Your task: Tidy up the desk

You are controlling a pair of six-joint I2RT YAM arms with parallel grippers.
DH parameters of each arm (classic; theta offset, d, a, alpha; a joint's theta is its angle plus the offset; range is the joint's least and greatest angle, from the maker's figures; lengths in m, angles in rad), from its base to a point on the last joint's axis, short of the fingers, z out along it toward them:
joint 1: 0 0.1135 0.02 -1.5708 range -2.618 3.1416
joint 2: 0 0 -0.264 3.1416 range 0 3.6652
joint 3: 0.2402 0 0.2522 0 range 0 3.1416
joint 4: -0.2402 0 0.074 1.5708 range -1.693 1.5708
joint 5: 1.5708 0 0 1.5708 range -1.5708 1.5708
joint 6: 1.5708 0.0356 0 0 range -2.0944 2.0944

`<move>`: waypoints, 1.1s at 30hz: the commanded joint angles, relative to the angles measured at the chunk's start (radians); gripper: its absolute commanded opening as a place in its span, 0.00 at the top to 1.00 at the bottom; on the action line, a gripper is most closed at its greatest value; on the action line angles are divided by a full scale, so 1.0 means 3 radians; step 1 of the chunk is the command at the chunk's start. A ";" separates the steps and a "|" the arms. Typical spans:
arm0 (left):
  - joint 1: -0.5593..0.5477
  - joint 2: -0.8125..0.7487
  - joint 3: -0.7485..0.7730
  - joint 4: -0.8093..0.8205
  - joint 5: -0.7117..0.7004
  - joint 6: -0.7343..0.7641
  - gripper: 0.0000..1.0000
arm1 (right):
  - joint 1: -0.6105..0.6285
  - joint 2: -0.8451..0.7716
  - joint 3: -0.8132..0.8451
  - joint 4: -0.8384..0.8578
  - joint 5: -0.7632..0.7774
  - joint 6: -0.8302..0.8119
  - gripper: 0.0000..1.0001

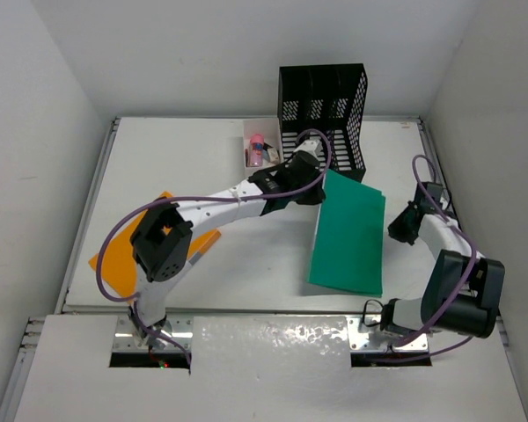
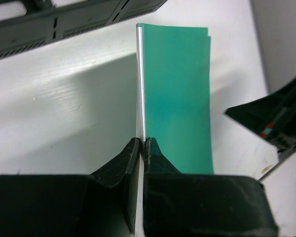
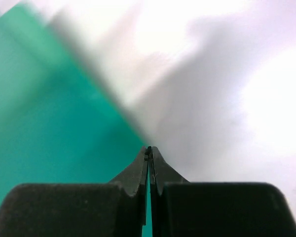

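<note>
The desk (image 1: pixel 185 149) is a white tabletop with metal rails. A green folder (image 1: pixel 348 237) lies on its right half, far left corner raised. My left gripper (image 1: pixel 319 180) is shut on that corner, just in front of the black mesh file holder (image 1: pixel 324 110). In the left wrist view the gripper (image 2: pixel 142 140) pinches the folder's (image 2: pixel 177 89) edge, seen edge-on. My right gripper (image 1: pixel 398 224) is shut and empty, just right of the folder's right edge. In the right wrist view its jaws (image 3: pixel 149 149) are closed above the folder (image 3: pixel 49 123) and the desk.
A small white open box (image 1: pixel 249 158) holding a pink item stands left of the file holder. An orange folder (image 1: pixel 114 264) lies at the near left, partly under my left arm. The right arm's gripper (image 2: pixel 271 118) shows in the left wrist view.
</note>
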 commanded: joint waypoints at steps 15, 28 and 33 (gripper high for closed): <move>-0.0010 -0.0323 -0.0062 0.0053 -0.0047 0.0144 1.00 | -0.0064 0.0466 -0.0055 -0.0177 0.0642 0.0284 1.00; -0.0015 -0.0027 -0.0384 0.0702 0.0724 -0.0142 1.00 | -0.0064 0.0962 -0.0255 0.0248 -0.0182 0.0438 1.00; -0.0015 0.0009 -0.0384 0.0856 0.0904 -0.0152 1.00 | -0.0064 0.1045 -0.0209 0.0238 -0.0192 0.0397 1.00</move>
